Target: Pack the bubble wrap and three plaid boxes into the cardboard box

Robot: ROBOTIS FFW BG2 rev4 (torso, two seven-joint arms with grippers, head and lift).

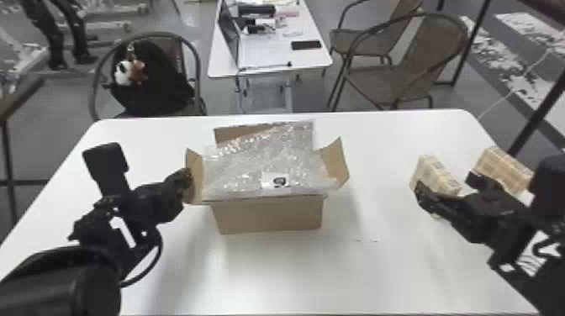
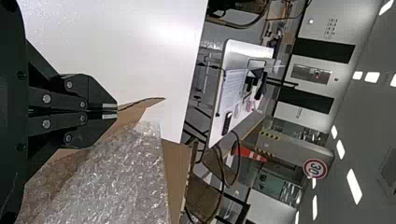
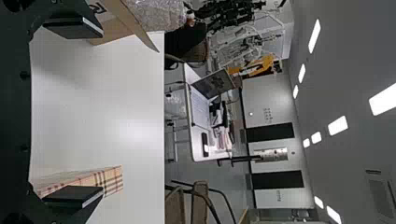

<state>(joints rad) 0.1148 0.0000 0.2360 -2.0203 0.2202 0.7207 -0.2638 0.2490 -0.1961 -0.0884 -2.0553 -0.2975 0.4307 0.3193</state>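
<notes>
Toward the outer side of the right pincer [image 3: 102, 112], a plaid box [image 3: 111, 180] runs lengthwise away from it; that pincer gapes wide and empty, nearer than the left pincer [image 2: 116, 110], pinched on a cardboard flap [image 2: 132, 113].

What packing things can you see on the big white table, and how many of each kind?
Cardboard box: 1
Bubble wrap bundle: 1
Plaid boxes: 2 that I can make out; another could be hidden behind the right gripper
Total I can see: 4
</notes>
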